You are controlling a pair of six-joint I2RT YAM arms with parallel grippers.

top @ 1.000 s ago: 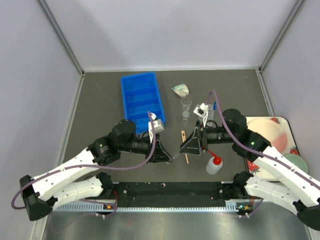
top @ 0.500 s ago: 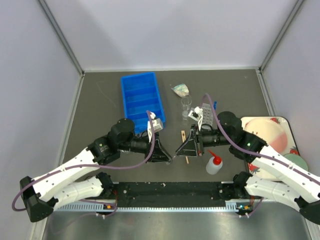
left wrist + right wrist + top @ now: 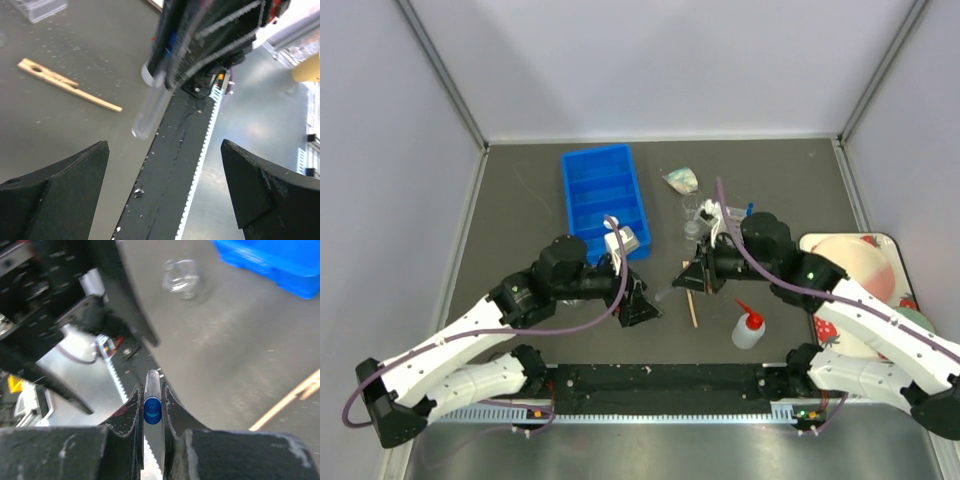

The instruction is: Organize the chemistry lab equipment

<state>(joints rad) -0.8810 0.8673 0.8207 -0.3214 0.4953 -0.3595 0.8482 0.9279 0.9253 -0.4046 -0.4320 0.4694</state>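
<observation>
A clear tube with a blue cap (image 3: 152,407) is pinched between the fingers of my right gripper (image 3: 151,390), which is shut on it at the cap end. The left wrist view shows this tube (image 3: 151,102) sticking out of the right gripper and hanging over the table. My left gripper (image 3: 164,145) stands wide open just short of the tube's tip, holding nothing. From above, the left gripper (image 3: 645,305) and right gripper (image 3: 682,282) face each other at mid-table. A wooden clamp (image 3: 692,300) lies below them. The white squeeze bottle (image 3: 748,328) stands to the right.
The blue divided bin (image 3: 605,200) sits behind the left gripper. A glass beaker (image 3: 692,207) and a crumpled plastic bag sit at the back, with the tube rack (image 3: 730,215) partly hidden by the right arm. A strawberry-patterned tray (image 3: 880,250) lies at the right edge.
The left gripper has opened and let go of the tube. The right gripper closed on the tube's cap end and has shifted left and toward the back.
</observation>
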